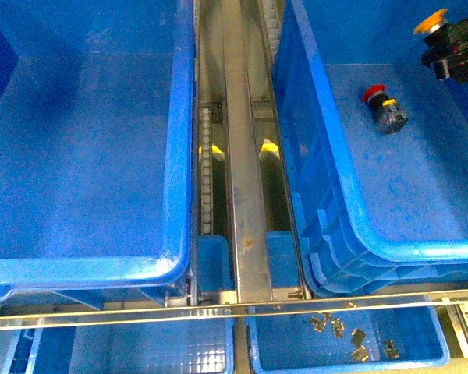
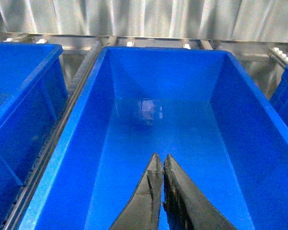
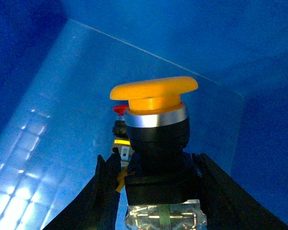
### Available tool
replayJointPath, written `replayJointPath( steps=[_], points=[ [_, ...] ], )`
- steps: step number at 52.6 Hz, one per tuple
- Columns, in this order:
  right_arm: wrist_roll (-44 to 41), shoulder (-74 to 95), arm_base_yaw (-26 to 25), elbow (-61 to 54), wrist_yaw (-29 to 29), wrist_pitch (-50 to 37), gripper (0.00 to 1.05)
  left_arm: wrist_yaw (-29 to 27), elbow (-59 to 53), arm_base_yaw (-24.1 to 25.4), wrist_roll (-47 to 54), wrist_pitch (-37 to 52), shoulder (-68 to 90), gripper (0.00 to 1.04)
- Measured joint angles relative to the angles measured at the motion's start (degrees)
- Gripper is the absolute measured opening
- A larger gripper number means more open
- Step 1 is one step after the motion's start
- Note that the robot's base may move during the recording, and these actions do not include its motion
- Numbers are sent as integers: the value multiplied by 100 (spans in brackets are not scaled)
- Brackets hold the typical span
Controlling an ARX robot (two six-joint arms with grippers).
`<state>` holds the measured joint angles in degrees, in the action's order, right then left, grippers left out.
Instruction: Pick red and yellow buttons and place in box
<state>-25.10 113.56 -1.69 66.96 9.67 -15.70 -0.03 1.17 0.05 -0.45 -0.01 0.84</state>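
Your right gripper (image 3: 156, 191) is clamping the yellow button (image 3: 156, 112) upright, cap up, over the box (image 1: 374, 234); the red button (image 1: 384, 107) is lying just beneath. Your left gripper (image 2: 162, 165) is hanging closed, empty.

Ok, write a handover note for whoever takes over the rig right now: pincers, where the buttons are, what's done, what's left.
Right pincer: shut on the yellow button, held inside the right-hand blue crate.
Left pincer: shut, empty, above the left blue crate, which holds no buttons.
Red button: lying on the right crate's floor.
Done: yellow button gripped.
Left: place the yellow button.
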Motion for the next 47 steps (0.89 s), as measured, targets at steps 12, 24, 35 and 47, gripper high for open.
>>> replayJointPath(
  steps=[12, 24, 35, 47],
  points=[
    [234, 887, 149, 772, -358, 92, 39, 2, 0, 0, 0, 0, 0, 3],
    [592, 1499, 195, 1320, -752, 168, 39, 2, 0, 0, 0, 0, 0, 3],
    [758, 1738, 195, 1473, -859, 131, 40, 2, 0, 0, 0, 0, 0, 3],
    [826, 1797, 219, 1412, -852, -48, 74, 2, 0, 0, 0, 0, 0, 3]
  ],
)
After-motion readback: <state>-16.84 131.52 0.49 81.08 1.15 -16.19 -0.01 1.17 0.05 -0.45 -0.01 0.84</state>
